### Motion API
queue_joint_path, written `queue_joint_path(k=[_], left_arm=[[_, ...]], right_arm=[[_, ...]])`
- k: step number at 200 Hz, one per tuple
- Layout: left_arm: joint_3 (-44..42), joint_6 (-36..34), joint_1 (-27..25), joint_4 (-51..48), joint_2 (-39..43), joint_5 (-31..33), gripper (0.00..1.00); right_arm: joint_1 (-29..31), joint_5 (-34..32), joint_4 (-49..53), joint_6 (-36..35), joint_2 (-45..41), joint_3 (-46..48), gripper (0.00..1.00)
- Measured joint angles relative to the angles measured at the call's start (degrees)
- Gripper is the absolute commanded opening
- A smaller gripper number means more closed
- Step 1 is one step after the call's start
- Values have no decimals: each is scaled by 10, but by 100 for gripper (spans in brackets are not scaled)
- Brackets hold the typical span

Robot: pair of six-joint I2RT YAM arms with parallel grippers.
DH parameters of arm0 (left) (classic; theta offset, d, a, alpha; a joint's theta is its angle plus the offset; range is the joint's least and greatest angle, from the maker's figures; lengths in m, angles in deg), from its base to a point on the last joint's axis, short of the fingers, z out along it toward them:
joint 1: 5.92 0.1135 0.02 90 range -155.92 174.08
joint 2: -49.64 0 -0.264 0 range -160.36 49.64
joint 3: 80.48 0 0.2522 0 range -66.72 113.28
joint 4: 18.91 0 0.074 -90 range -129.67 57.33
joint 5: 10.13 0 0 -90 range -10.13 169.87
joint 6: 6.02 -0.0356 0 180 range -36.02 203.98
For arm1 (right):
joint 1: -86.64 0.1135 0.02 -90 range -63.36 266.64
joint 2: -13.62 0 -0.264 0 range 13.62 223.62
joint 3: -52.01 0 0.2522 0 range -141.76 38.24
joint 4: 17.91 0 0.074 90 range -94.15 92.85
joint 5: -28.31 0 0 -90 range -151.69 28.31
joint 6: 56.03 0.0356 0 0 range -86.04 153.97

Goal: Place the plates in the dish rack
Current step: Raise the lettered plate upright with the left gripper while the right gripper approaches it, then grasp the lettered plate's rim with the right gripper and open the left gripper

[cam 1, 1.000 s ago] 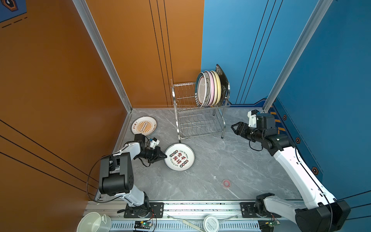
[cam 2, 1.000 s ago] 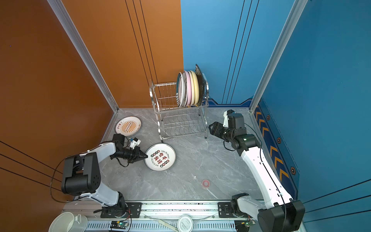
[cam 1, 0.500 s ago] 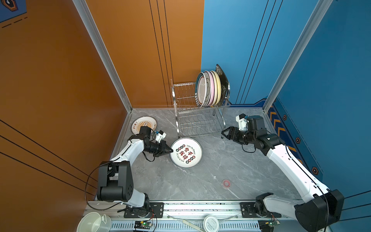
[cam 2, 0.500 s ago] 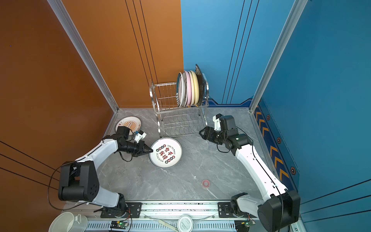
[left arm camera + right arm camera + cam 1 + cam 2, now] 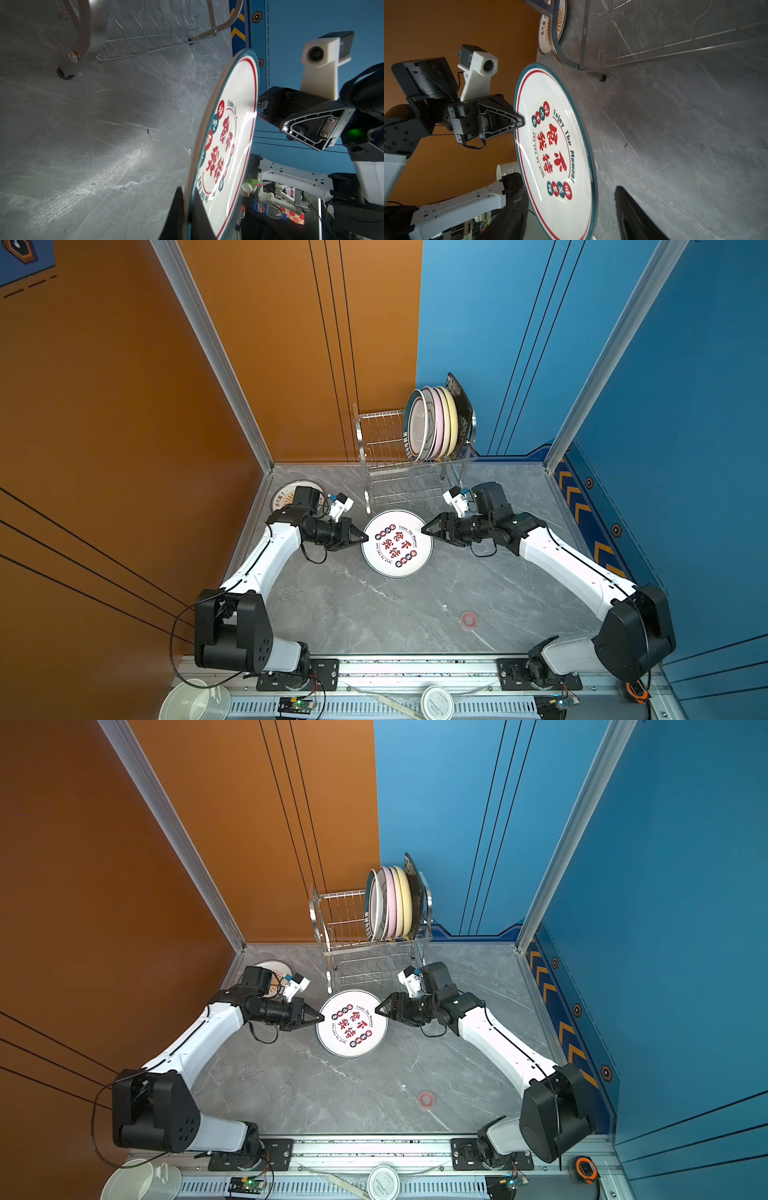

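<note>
One printed plate (image 5: 397, 542) hangs in left jaws.

The printed plate (image 5: 554, 149) reads "Enjoy The Moment" — a bottle (image 5: 268, 211) perhaps shows Pepsi's logo.

Orange wall (image 5: 124, 406), blue wall (image 5: 498, 344), grey marbled floor (image 5: 374, 614)

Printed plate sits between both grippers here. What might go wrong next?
The left gripper pinches the printed plate at one rim edge only, so it may pivot or slip onto the table.
The right gripper is open at the opposite rim; a release before it closes would drop the plate.
The dish rack stands close behind; lifting could clip its leg.
</note>
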Motion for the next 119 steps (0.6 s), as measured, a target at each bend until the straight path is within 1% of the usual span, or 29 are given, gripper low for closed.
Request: queue_joint_path(k=[30,76,104,119], left_arm=[[10,2,-4,0,0,-13,0],[22,2,-19,0,-3,-24,0],[25,2,-21,0,-10,-32,0],[26,2,-21,0,-11,-36,0]], right_arm=[[3,16,-9,3,7,0,65],[3,52,-72,40,13,11,52],[5,73,-106,68,19,23,37],[6,76,-117,73,23,26,26]])
